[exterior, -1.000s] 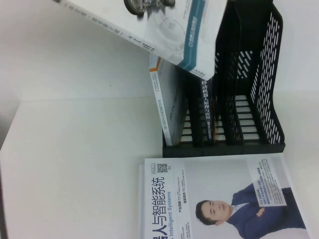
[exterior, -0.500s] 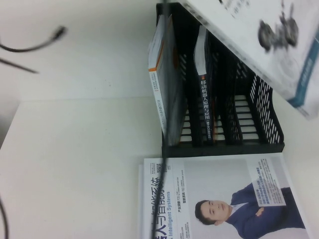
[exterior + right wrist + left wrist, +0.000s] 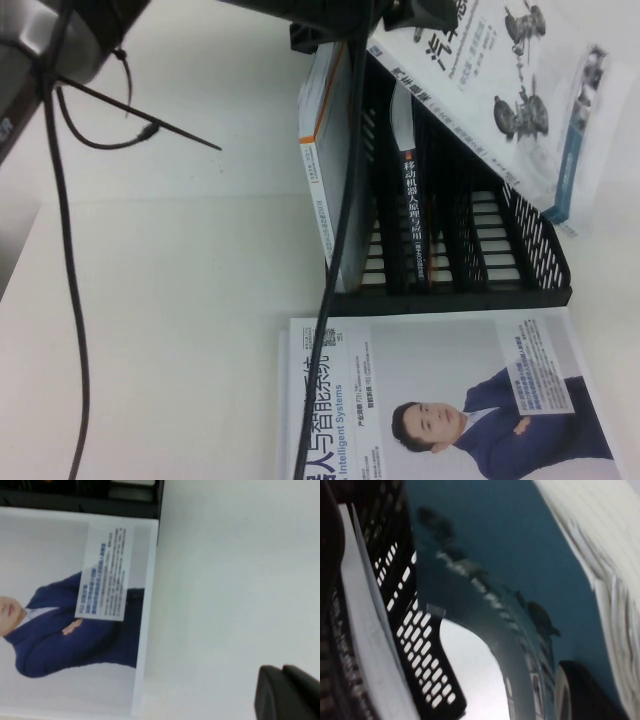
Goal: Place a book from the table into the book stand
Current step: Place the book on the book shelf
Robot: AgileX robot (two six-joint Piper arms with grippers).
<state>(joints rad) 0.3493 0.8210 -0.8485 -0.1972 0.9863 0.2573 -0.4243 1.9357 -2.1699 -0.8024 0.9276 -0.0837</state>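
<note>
The white tabletop [image 3: 160,330] carries two things directly. The black book stand [image 3: 520,250] sits toward the far right, its slots holding a white book with an orange edge [image 3: 322,180] and a dark-spined volume [image 3: 412,215] (both upright). Just in front of the stand, touching or nearly touching its base, a white book picturing a man in a blue suit [image 3: 440,400] lies flat, cover up.

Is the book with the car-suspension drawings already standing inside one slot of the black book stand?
No, the book hangs tilted above the book stand, carried near the left gripper; the right gripper is above the table.
</note>
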